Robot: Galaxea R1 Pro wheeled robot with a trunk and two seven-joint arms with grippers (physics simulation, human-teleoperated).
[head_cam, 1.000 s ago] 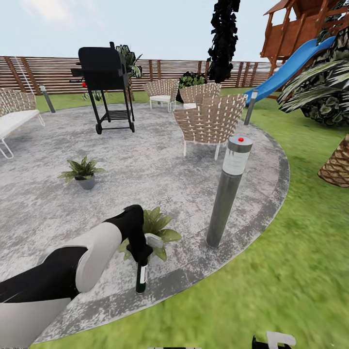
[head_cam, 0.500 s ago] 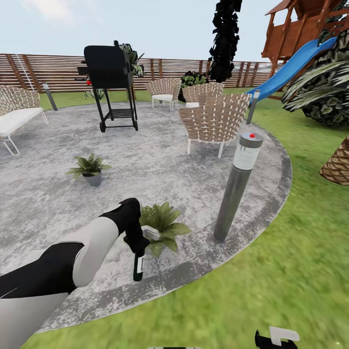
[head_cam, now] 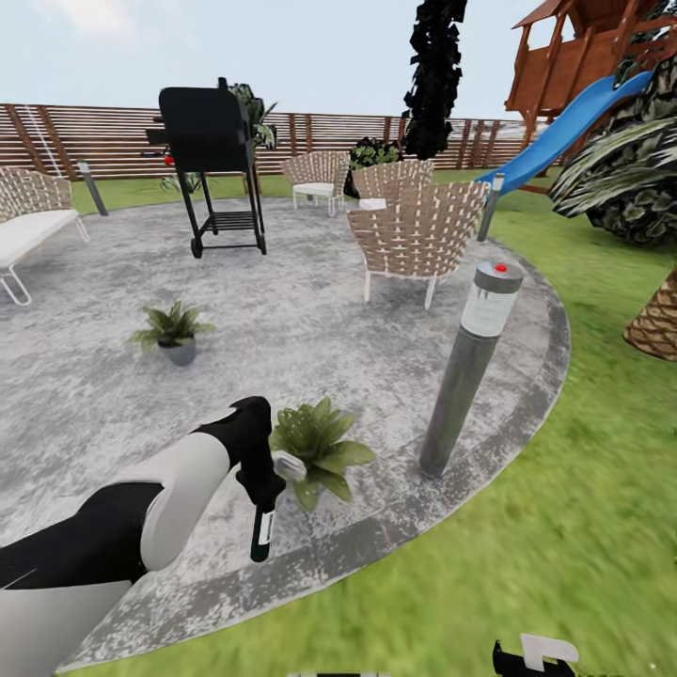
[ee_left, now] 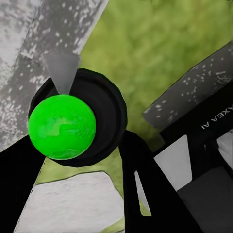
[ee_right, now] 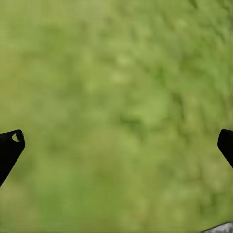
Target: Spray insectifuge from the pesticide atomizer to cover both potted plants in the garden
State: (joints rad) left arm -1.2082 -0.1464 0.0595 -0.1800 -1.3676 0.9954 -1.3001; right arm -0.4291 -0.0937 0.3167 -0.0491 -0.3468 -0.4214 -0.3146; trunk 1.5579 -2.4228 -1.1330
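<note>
Patio (head_cam: 395,376): round, grey, mottled, ringed by lawn (head_cam: 583,527). Potted plants: one (head_cam: 320,449) beside the left gripper (head_cam: 264,491), one (head_cam: 174,331) well apart. Spray bottle (head_cam: 260,533): dark, pale-labelled, hung head-up, gripped at its whitish trigger head by the left jaws; a green ball (ee_left: 61,127) is seen in the wrist view. Right gripper (ee_right: 116,145): jaws spread wide, nothing held.

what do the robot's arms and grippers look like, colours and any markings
In the head view the left arm has glossy black segments and a rounded white shell, ending in a black wrist. The left gripper has flat black fingers, beside a white panel and mirrored lettering. The right gripper shows black fingertips; a black and white part sits low in the head view.
</note>
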